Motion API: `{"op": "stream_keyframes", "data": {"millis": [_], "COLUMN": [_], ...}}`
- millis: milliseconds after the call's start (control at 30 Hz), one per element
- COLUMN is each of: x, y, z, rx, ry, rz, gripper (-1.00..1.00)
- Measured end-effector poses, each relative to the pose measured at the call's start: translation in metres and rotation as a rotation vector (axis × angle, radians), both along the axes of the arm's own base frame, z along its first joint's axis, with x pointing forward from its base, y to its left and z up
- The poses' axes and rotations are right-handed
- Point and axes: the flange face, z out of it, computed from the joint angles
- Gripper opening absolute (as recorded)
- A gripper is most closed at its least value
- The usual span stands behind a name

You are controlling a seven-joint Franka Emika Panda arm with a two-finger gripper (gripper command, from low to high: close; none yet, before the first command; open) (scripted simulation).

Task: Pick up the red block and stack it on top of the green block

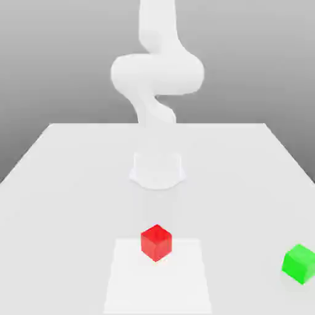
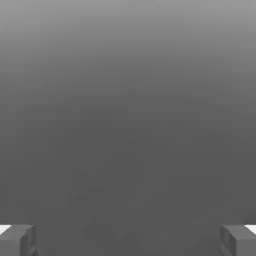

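A red block (image 1: 155,242) rests on the white table (image 1: 67,184), near the front and about midway across the exterior view. A green block (image 1: 300,263) sits on the table at the exterior view's right edge, well apart from the red one. In the hand view my gripper (image 2: 128,241) is open, its two grey fingertips (image 2: 18,240) standing far apart with nothing between them and only a plain grey background beyond them. No block is near the fingers there.
The white arm (image 1: 157,74) rises from its round base (image 1: 157,169) at the middle of the table, behind the red block. A paler square patch (image 1: 126,277) marks the table around the red block.
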Motion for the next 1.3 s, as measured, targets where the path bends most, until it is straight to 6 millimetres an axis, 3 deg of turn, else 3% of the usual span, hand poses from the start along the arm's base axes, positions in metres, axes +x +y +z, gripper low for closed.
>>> {"op": "stream_keyframes", "data": {"millis": [133, 300, 433, 567, 633, 800, 833, 1067, 1300], "x": [0.036, 0.047, 0.029, -0.015, -0.026, -0.031, -0.032, -0.032, -0.032], "y": [-0.002, -0.001, -0.001, 0.000, 0.002, 0.000, -0.001, 0.000, -0.001], "z": [-0.099, -0.224, -0.325, -0.428, -0.463, -0.511, -0.516, -0.516, -0.462], "rx": [-0.078, -0.157, -0.207, -0.243, -0.250, -0.252, -0.251, -0.250, -0.249], "ry": [0.148, 0.329, 0.481, 0.643, 0.678, 0.691, 0.691, 0.693, 0.693], "rz": [0.114, 0.273, 0.422, 0.596, 0.643, 0.651, 0.651, 0.651, 0.649], "gripper": [0.00, 0.00, 0.00, 0.00, 0.00, 0.00, -1.00, -1.00, -1.00]}}
